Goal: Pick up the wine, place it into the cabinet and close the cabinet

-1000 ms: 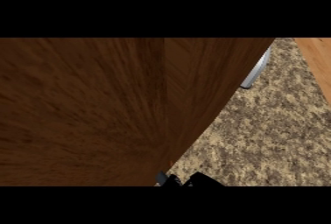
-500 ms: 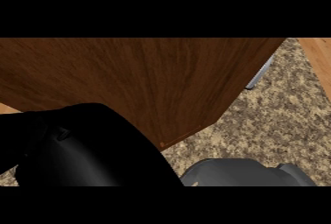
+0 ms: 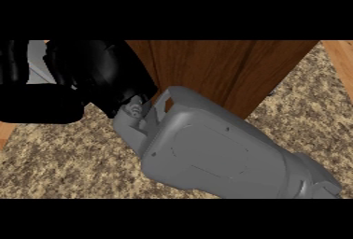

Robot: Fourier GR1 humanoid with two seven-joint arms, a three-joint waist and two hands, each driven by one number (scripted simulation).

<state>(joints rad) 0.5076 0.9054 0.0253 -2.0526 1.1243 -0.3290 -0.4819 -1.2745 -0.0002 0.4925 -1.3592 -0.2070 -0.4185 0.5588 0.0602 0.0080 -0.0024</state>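
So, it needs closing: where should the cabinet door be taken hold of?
Likely the cabinet door by its right edge, coming from the right over the counter: that edge stands bare, while the right hand and forearm cover its left.

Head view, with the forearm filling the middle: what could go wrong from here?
1. The grey forearm and black hand hide much of the counter; no wine shows, so a grasp cannot be checked.
2. The hand is close to the wooden cabinet door and might knock it.
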